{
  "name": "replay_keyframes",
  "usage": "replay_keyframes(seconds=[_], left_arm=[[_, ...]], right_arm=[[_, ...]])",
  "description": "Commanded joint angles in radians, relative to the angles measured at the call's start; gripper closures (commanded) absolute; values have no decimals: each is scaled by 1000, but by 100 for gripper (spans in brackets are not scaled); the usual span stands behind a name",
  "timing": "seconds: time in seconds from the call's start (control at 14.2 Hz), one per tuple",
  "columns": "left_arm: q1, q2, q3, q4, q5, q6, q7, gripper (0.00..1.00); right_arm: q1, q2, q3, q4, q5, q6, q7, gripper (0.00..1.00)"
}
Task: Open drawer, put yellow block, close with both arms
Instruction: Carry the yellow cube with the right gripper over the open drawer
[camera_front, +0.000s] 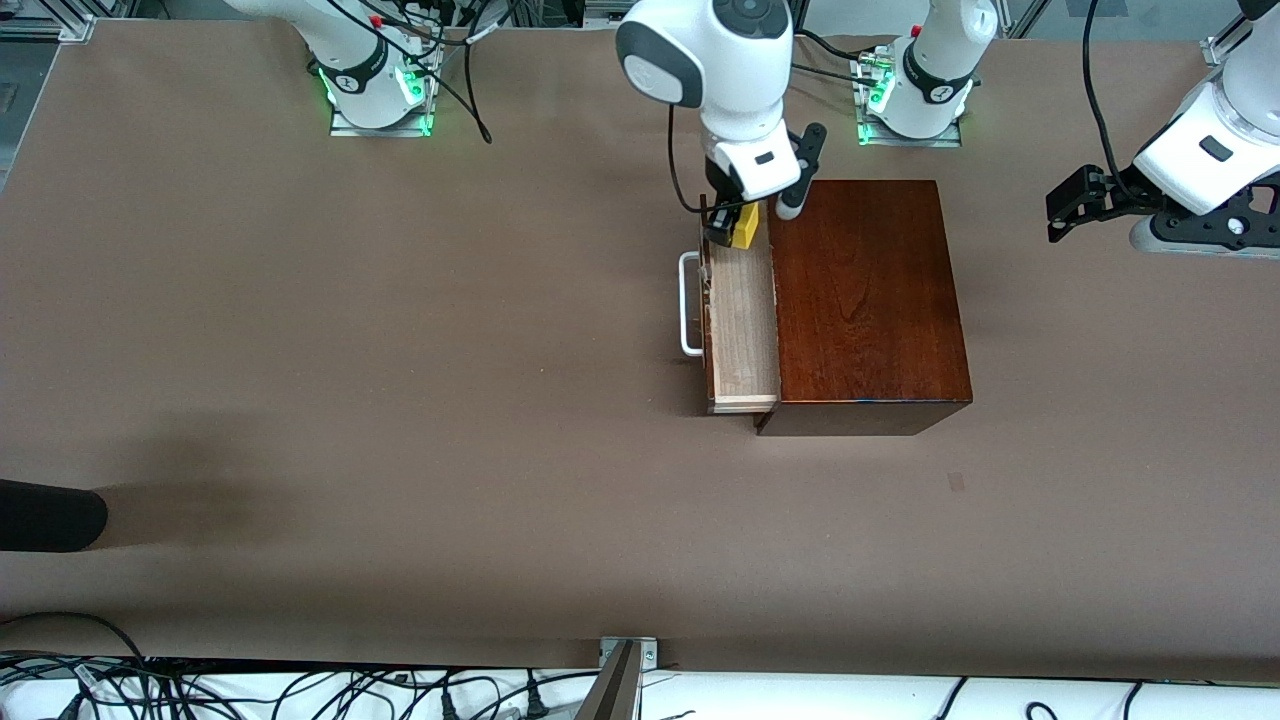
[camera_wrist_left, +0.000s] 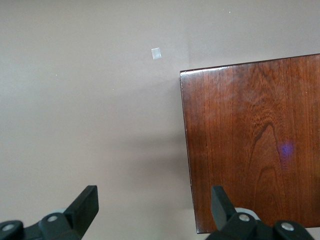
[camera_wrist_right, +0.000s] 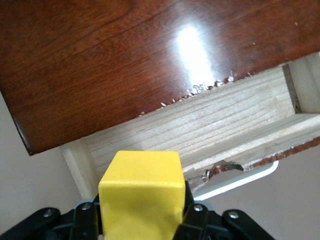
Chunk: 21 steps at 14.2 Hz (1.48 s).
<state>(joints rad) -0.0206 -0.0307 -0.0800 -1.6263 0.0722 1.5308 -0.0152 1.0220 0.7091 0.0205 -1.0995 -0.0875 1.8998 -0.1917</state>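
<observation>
Mahogany box (camera_front: 865, 300) sits mid-table, its drawer (camera_front: 743, 330) pulled open. Over the drawer's end nearest our bases, my right gripper (camera_front: 735, 225) pinches the yellow block (camera_front: 745, 225). My left gripper (camera_front: 1075, 205) waits spread over the table beside the box.

A matte brown tabletop (camera_front: 400, 350) fills nearly the whole front view, evenly lit, with a soft shadow toward 8 o'clock. A small pale tape patch (camera_front: 957, 482) sits at about 4 o'clock. Along the 6 o'clock edge lies a white strip with tangled black cables (camera_front: 300, 690) and a metal bracket (camera_front: 628, 655). A dark rounded object (camera_front: 45, 515) pokes in at 8 o'clock. Aluminium framing (camera_front: 45, 20) lines the 11 o'clock corner.
</observation>
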Motion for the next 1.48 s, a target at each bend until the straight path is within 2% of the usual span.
replay_keyframes(seconds=[0.0,0.63,0.91,1.41], left_arm=[[-4,-6,2,8,-18,-8,-8,0],[-5,-6,2,8,-18,-8,-8,0],[-5,-5,2,8,-18,-8,-8,0],[-7,-5,2,8,-18,-8,1,0]], right_arm=[[24,49,-13,41,-61,13,-40,100],[30,131,-17,39,-106,137,-278,100],[26,144,-22,35,-112,133,-370,100],[4,158,-22,-5,-120,125,-414,100]])
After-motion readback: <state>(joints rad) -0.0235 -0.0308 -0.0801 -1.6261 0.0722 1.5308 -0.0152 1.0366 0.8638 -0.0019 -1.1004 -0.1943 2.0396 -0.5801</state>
